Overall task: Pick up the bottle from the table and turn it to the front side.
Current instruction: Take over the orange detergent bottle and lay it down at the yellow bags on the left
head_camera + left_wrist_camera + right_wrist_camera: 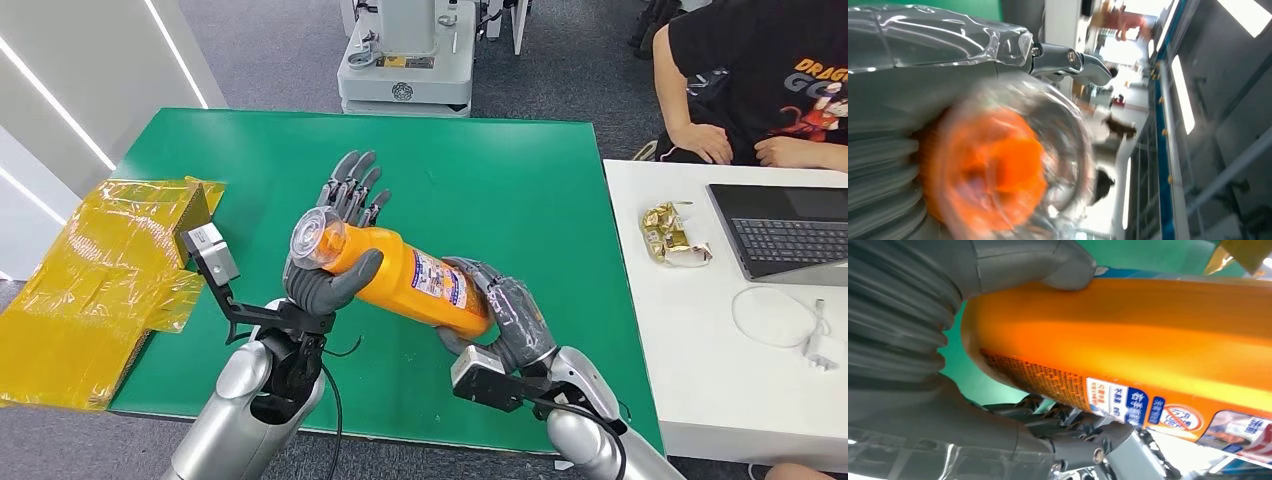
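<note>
1. You have the orange bottle (415, 285) lifted above the green table (500, 180), tilted cap end up, its clear cap (315, 240) toward the left.
2. Your right hand (500, 310) clamps the bottle's base end, thumb on one side, fingers on the other.
3. Your left hand (335, 250) cradles the cap end with the thumb lying across the neck while its fingers stay spread.
4. A yellow-taped cardboard box lies at the table's left edge.

Bottle (410, 278): its base is hidden inside the right hand (500, 305); in the left wrist view its cap (993, 170) is blurred. Label print is too small to read. The person (750, 80) at two o'clock is cut off by the frame edge.
</note>
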Controlling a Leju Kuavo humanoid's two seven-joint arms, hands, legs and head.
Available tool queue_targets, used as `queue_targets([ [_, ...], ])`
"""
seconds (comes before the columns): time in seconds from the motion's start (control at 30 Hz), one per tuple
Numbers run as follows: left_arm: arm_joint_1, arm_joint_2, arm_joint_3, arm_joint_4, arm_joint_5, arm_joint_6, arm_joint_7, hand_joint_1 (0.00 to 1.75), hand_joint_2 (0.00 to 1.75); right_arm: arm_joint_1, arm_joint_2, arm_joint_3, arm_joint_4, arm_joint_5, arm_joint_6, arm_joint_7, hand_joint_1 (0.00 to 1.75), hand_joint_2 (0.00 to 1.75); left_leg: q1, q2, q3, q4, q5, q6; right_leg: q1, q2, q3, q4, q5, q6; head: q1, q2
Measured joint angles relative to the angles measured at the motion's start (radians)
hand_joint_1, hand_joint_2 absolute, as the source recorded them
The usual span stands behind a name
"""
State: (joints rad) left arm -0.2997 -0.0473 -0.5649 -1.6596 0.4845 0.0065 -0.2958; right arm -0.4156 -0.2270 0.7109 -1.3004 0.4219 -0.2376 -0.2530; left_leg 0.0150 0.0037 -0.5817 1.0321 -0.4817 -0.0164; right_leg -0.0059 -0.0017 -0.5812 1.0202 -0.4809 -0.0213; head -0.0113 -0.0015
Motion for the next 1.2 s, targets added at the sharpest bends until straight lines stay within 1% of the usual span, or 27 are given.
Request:
queue_targets([
  [0.23, 0.000, 0.000, 0.000, 0.000, -0.003, 0.003, -0.001, 0.00, 1.75, 0.000, 0.000, 0.000, 0.000, 0.000, 0.000, 0.000, 1.75, 1.75, 0.000, 0.000, 0.000, 0.000, 0.000, 0.000, 0.000, 0.000, 0.000, 0.000, 0.000, 0.000, 0.000, 0.000],
  [0.3, -0.002, 0.000, 0.000, 0.003, -0.060, 0.058, -0.019, 0.03, 1.75, 0.000, 0.000, 0.003, 0.000, -0.009, 0.009, 0.001, 1.75, 1.75, 0.000, 0.000, 0.000, 0.000, 0.000, 0.000, 0.000, 0.000, 0.000, 0.000, 0.000, 0.000, 0.000, 0.000],
  [0.37, -0.003, 0.004, -0.001, 0.008, -0.136, 0.145, -0.047, 0.91, 1.75, 0.002, -0.001, 0.006, 0.000, -0.020, 0.023, 0.006, 1.75, 1.75, 0.000, 0.000, 0.000, 0.000, 0.000, 0.000, 0.000, 0.000, 0.000, 0.000, 0.000, 0.000, 0.000, 0.000],
  [0.43, -0.003, 0.009, -0.001, 0.010, -0.154, 0.184, -0.059, 1.75, 1.75, 0.006, -0.002, 0.006, 0.000, -0.025, 0.029, 0.011, 1.75, 1.75, 0.000, 0.000, 0.000, 0.000, 0.000, 0.000, 0.000, 0.000, 0.000, 0.000, 0.000, 0.000, 0.000, 0.000],
  [0.6, -0.001, 0.017, -0.001, 0.010, -0.129, 0.184, -0.060, 1.75, 1.75, 0.009, -0.003, 0.006, 0.000, -0.028, 0.018, 0.016, 1.75, 1.75, 0.000, 0.000, 0.000, 0.000, 0.000, 0.000, 0.000, 0.000, 0.000, 0.000, 0.000, 0.000, 0.000, 0.000],
  [0.8, 0.000, 0.024, -0.001, 0.011, -0.095, 0.153, -0.060, 1.75, 1.75, 0.012, -0.004, 0.006, 0.005, 0.047, -0.080, 0.013, 1.75, 1.75, 0.000, 0.000, 0.000, 0.000, 0.000, 0.000, 0.000, 0.000, 0.000, 0.000, 0.000, 0.000, 0.000, 0.000],
  [1.0, -0.001, 0.024, -0.001, 0.015, -0.079, 0.137, -0.058, 1.75, 1.75, 0.023, -0.004, 0.013, 0.012, 0.067, -0.134, 0.012, 1.75, 1.75, 0.000, 0.000, 0.000, 0.000, 0.000, 0.000, 0.000, 0.000, 0.000, 0.000, 0.000, 0.000, 0.000, 0.000],
  [1.03, -0.001, 0.024, -0.001, 0.016, -0.078, 0.136, -0.058, 1.34, 1.75, 0.023, -0.004, 0.015, 0.014, 0.068, -0.141, 0.012, 1.75, 1.75, 0.000, 0.000, 0.000, 0.000, 0.000, 0.000, 0.000, 0.000, 0.000, 0.000, 0.000, 0.000, 0.000, 0.000],
  [1.13, -0.001, 0.025, -0.001, 0.019, -0.077, 0.131, -0.056, 0.03, 1.75, 0.023, -0.003, 0.018, 0.020, 0.068, -0.154, 0.011, 1.75, 1.75, 0.000, 0.000, 0.000, 0.000, 0.000, 0.000, 0.000, 0.000, 0.000, 0.000, 0.000, 0.000, 0.000, 0.000],
  [1.2, -0.001, 0.026, -0.001, 0.021, -0.077, 0.127, -0.051, 0.00, 1.75, 0.022, -0.003, 0.018, 0.024, 0.068, -0.160, 0.010, 1.75, 1.75, 0.000, 0.000, 0.000, 0.000, 0.000, 0.000, 0.000, 0.000, 0.000, 0.000, 0.000, 0.000, 0.000, 0.000],
])
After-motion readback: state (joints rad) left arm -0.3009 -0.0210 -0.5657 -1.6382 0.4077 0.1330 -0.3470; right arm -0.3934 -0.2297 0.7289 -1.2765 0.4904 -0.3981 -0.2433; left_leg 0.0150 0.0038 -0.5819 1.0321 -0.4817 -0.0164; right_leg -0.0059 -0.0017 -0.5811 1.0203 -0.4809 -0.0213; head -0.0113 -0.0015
